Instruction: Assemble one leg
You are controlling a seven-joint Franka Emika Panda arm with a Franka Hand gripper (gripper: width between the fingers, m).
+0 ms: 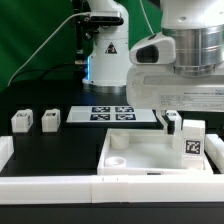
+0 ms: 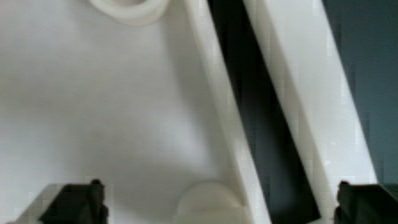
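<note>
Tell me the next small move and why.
Probably raise the gripper up and away from the leg standing in the tabletop corner: its jaws stand open, with the standing leg between them.

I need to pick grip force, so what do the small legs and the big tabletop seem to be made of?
The legs look like matte white moulded plastic: uniform colour, blocky edges, printed square markers on their sides. The tabletop seems the same white plastic, with a raised rim and soft, low-gloss shading; the wrist view shows it smooth. The claw has dark fingers, possibly rubber or plastic.
</note>
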